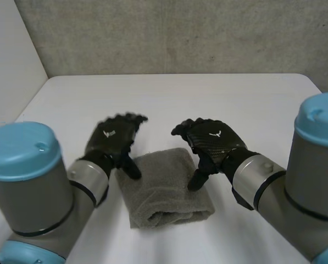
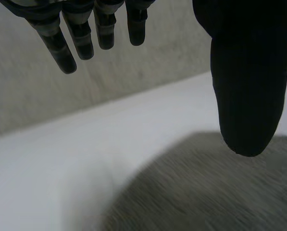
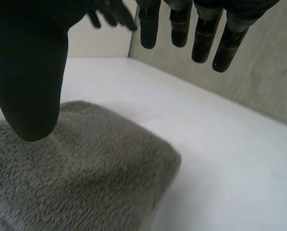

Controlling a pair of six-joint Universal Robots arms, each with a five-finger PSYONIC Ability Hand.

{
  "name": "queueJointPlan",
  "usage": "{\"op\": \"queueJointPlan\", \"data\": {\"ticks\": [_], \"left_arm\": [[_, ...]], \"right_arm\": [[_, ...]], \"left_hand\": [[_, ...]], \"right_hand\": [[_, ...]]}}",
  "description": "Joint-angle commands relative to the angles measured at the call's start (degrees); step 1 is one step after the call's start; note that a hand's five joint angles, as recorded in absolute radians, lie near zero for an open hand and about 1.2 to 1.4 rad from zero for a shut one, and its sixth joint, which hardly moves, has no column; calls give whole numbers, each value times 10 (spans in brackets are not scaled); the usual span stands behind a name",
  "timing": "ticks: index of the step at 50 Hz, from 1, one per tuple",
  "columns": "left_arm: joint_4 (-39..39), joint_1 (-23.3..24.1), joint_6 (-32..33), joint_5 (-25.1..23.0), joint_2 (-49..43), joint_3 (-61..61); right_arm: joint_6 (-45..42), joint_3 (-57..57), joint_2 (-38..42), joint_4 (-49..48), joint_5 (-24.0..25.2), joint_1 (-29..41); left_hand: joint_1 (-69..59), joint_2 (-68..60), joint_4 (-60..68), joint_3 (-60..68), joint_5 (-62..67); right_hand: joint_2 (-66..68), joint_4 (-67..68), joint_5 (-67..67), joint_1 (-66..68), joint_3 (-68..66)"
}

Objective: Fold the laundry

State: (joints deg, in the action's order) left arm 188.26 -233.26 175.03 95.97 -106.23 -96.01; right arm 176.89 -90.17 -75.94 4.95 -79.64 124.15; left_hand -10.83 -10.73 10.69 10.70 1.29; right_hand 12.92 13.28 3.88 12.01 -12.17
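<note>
A grey fluffy towel (image 1: 166,190) lies folded into a small thick rectangle on the white table (image 1: 169,99), near the front. My left hand (image 1: 115,140) hovers over its left far corner, fingers straight and spread, thumb pointing down toward the cloth. My right hand (image 1: 210,144) hovers over the right far corner, also spread, thumb hanging just above the towel. In the left wrist view the fingers (image 2: 66,45) are straight and the thumb (image 2: 249,82) hangs above the towel (image 2: 215,192). In the right wrist view the thumb (image 3: 30,77) hangs over the towel (image 3: 85,173), and nothing is held.
A grey concrete wall (image 1: 180,33) stands behind the table. A white panel (image 1: 10,55) closes the left side. Bare tabletop lies beyond and to both sides of the towel.
</note>
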Motion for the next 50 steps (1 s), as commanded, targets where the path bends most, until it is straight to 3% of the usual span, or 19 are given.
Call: {"op": "queueJointPlan", "data": {"ticks": [1, 8, 12, 20, 25, 31, 33, 36, 38, 41, 50], "left_arm": [[-17, 9, -24, 3, -64, -5], [-19, 9, -23, 3, -103, -13], [-18, 8, -22, 3, -101, -19], [-25, 1, 12, 2, -19, 17], [-60, -18, 31, -2, 51, 97], [-153, -58, 29, -6, 89, 192], [-222, -92, 27, -29, 97, 248], [-253, -113, 24, -52, 99, 265], [-296, -151, 20, -104, 108, 275], [-304, -171, 15, -147, 114, 271], [-303, -172, 15, -166, 114, 255]], "right_arm": [[-3, 25, 84, 10, 39, -8], [-34, 57, 177, 8, 29, -6], [-50, 63, 181, 7, 28, -5], [-46, 72, 99, -27, 5, -10], [-50, 97, 17, -73, -100, -38], [-52, 148, -25, -48, -134, -65], [-52, 176, -31, -1, -133, -85], [-52, 198, -31, 45, -127, -94], [-52, 199, -31, 60, -122, -97], [-52, 199, -32, 70, -115, -104], [-52, 198, -46, 67, -95, -109]], "left_hand": [[-16, -17, 17, 17, 11], [-12, -13, 14, 14, 8], [-12, -13, 14, 14, 8], [-2, -3, 4, 4, -2], [1, 0, 0, 0, -6], [-1, -2, 2, 2, -4], [3, 2, -1, -1, -7], [4, 3, -3, -3, -9], [6, 5, -5, -5, -11], [6, 5, -5, -5, -11], [8, 7, -6, -7, -12]], "right_hand": [[-29, -33, -39, -20, 22], [-29, -33, -39, -20, 22], [-29, -33, -39, -20, 22], [-29, -33, -39, -20, 22], [-29, -33, -39, -20, 22], [-29, -33, -39, -20, 22], [-29, -33, -39, -20, 22], [-29, -33, -39, -20, 22], [-29, -33, -39, -20, 22], [-29, -33, -39, -20, 22], [-29, -33, -39, -20, 22]]}}
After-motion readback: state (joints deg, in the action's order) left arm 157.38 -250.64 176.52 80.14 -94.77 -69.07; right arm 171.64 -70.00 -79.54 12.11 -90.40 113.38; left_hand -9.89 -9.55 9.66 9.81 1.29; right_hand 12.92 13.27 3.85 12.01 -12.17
